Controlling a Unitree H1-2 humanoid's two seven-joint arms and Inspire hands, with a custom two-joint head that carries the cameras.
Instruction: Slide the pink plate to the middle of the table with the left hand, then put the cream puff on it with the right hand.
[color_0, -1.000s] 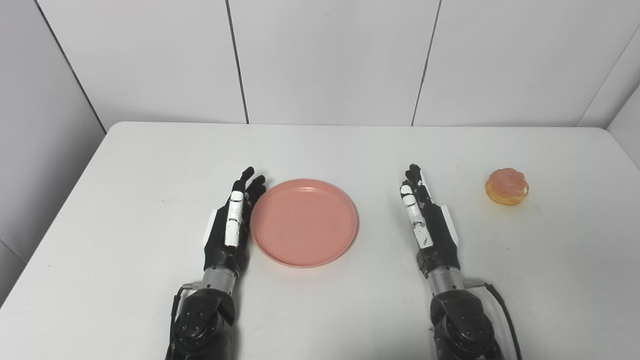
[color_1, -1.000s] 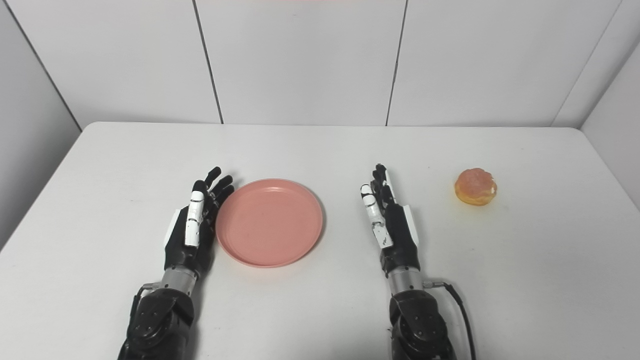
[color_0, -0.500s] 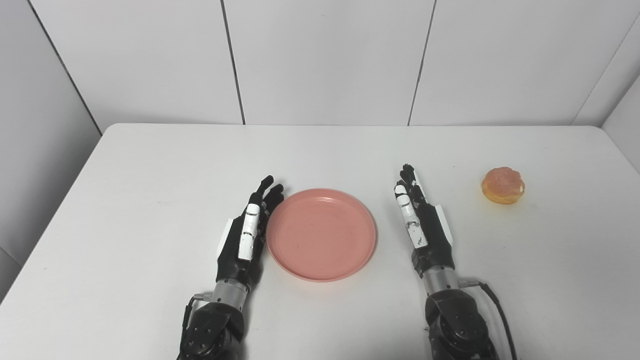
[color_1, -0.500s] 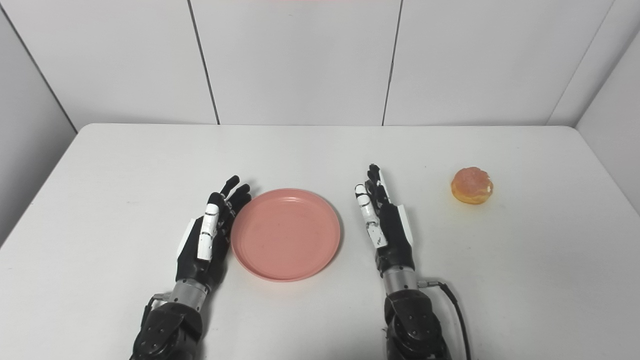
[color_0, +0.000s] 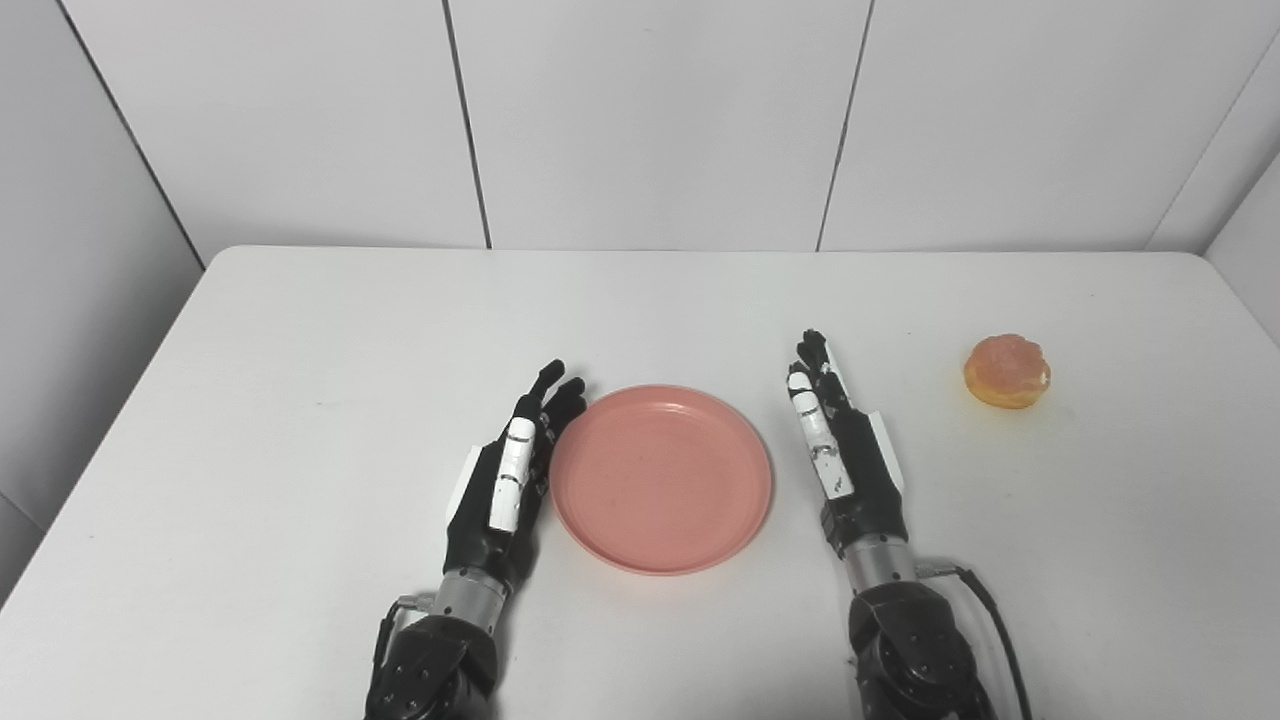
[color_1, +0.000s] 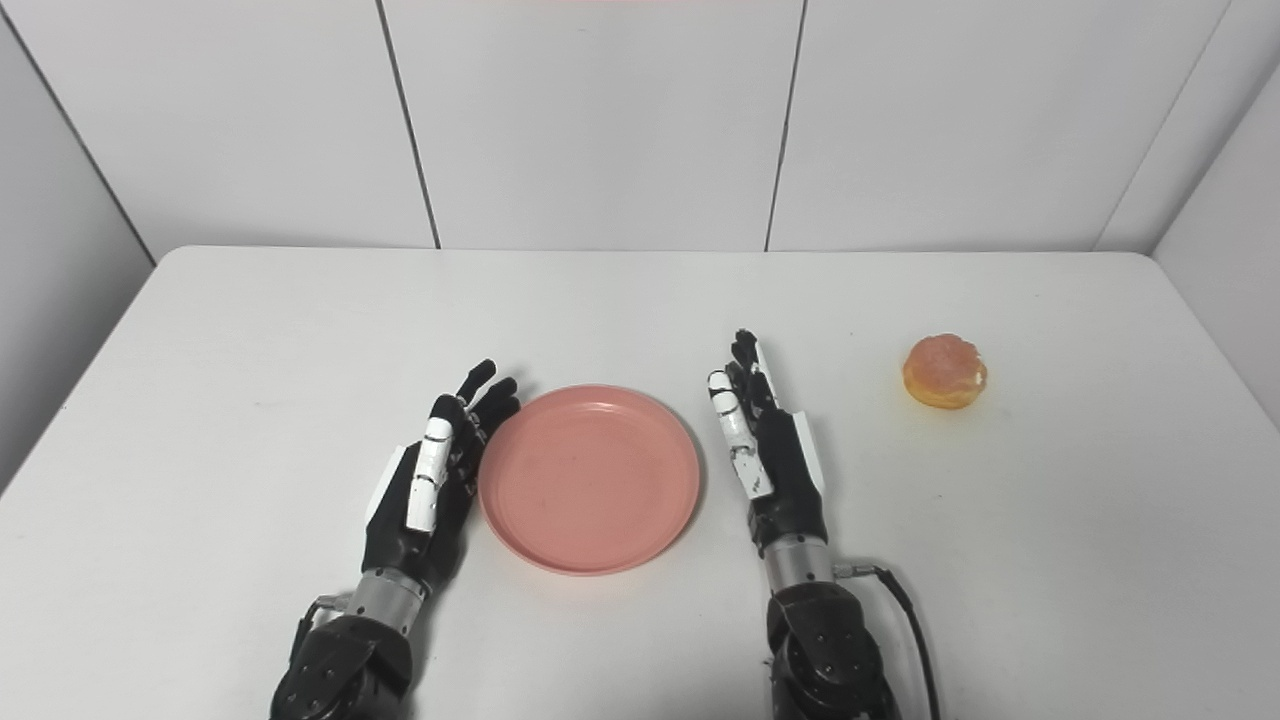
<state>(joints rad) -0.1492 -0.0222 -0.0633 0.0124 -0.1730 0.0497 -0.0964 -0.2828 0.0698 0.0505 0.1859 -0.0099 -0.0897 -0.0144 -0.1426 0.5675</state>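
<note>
The pink plate lies flat on the white table, near its middle and towards the front. My left hand stands on edge with its fingers straight, pressed against the plate's left rim. On the plate's right side my right hand is also open and on edge, a narrow gap from the rim. The cream puff, golden with a pinkish top, sits alone to the right of my right hand, a good way from it.
White wall panels rise behind the table's far edge. A dark cable runs from my right wrist towards the front edge.
My left hand has pushed the pink plate to the right, closing most of the gap to my right hand. The right hand and the cream puff have stayed put; the camera shifted slightly.
</note>
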